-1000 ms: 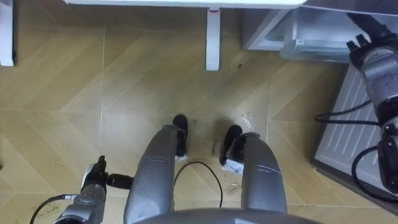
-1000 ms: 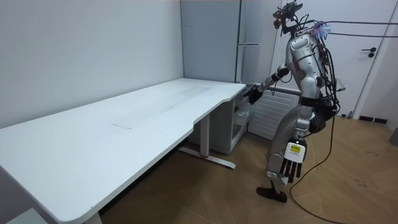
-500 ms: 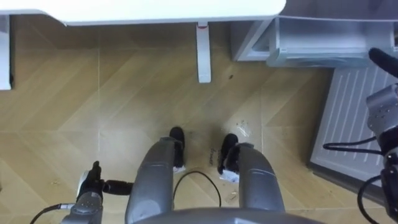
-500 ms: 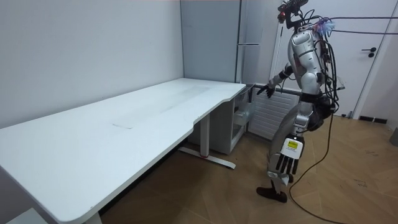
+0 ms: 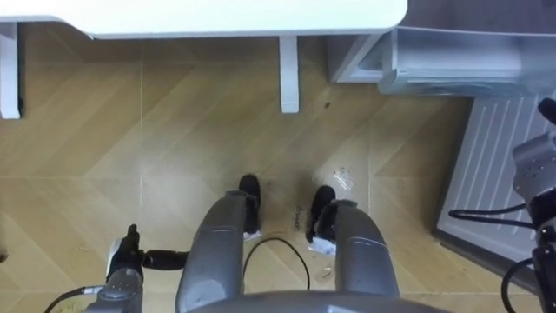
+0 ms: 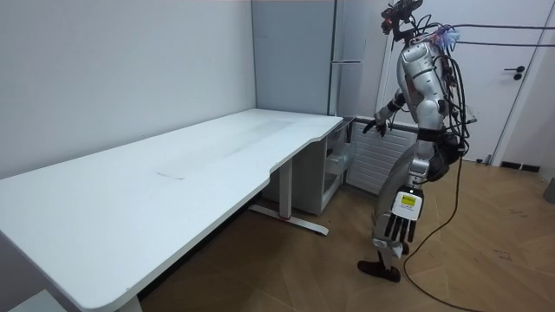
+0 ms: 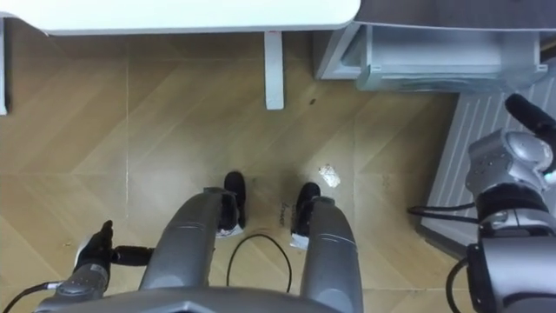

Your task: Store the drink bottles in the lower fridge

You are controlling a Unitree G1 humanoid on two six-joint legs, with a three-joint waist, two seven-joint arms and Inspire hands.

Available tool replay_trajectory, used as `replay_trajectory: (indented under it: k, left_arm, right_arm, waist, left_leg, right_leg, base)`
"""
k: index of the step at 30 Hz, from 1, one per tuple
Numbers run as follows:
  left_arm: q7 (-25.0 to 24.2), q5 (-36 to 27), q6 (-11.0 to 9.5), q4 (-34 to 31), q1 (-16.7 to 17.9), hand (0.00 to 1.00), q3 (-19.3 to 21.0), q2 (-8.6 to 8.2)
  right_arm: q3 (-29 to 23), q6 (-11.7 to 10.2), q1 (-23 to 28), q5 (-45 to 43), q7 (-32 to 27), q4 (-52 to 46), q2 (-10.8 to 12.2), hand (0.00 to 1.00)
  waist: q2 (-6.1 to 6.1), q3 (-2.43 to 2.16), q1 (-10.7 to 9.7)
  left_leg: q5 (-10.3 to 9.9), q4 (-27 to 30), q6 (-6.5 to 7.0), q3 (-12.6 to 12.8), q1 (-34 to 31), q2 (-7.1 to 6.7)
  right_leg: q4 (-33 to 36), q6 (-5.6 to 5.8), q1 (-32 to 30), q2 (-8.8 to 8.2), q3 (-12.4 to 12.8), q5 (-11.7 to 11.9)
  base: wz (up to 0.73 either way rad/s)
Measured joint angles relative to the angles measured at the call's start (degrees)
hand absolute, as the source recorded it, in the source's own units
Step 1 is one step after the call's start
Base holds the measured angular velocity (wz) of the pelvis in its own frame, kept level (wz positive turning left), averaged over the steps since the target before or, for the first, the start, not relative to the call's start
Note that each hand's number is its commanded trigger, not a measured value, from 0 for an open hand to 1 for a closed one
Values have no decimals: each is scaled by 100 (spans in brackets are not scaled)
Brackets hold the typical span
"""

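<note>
One lower fridge [image 5: 452,61] stood open ahead of the robot to its right, with its one ribbed door [image 5: 495,165] swung wide. The right hand [image 7: 526,112] reached out above that door, fingers stretched and empty. The left hand [image 6: 398,230] hung by the thigh, fingers straight. Two desk legs [image 5: 289,74] held up one white desk [image 5: 217,16] over a herringbone wood floor [image 5: 87,174], by a pale wall [image 6: 113,69].

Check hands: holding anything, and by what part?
Nothing held. Left hand hangs open at its side; right hand is out toward the fridge, open and empty.
</note>
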Motion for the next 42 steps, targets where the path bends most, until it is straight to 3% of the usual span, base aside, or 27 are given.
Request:
replay_trajectory:
  k: [5,11,17,22,26,34,42]
  left_arm:
    - [47,11,6,100,0,0,4,-16]
    - [48,16,-31,49,-34,0,-10,-16]
    - [27,12,32,69,-62,0,-29,-15]
    - [29,14,151,42,-70,0,-45,-15]
    - [26,21,181,53,-87,0,-51,-15]
    - [3,17,237,-59,-90,0,-38,-12]
    - [-42,259,264,-264,-113,0,0,11]
  right_arm:
    - [10,-23,286,248,231,-4,35,0]
    - [163,-28,180,100,580,21,33,0]
    - [232,132,-1,-643,602,78,33,0]
    - [393,236,-351,-1258,541,298,25,0]
    - [501,302,-582,-1216,621,521,26,0]
    - [591,355,-762,-461,1340,539,21,0]
    - [662,421,-1254,-345,1610,476,-6,0]
  waist:
    - [57,3,77]
    - [135,21,95]
    - [201,39,100]
    - [180,52,159]
    - [161,66,194]
    - [143,79,220]
    - [124,92,241]
  left_leg:
    - [-27,63,5,3,-60,-10]
    - [-173,511,7,-11,-417,6]
    - [-353,1169,2,-26,-1050,-107]
    - [-486,1710,-50,-29,-1693,-94]
    - [-562,1987,-91,-101,-1926,-101]
    - [-733,2448,-149,-265,-2281,-76]
    - [-824,2761,-133,-238,-2621,-95]
  right_leg:
    - [75,16,-69,-7,33,-26]
    - [548,7,-424,-49,65,-208]
    - [1451,-35,-1149,-280,122,-557]
    - [2103,-145,-1831,-380,146,-768]
    - [2401,-233,-2022,-463,73,-906]
    - [2791,-276,-2258,-459,13,-1116]
    - [3161,-304,-2641,-523,87,-1254]
  base:
    - [0]
    - [2]
    - [13]
    - [10]
    - [13]
    - [5]
    - [0]
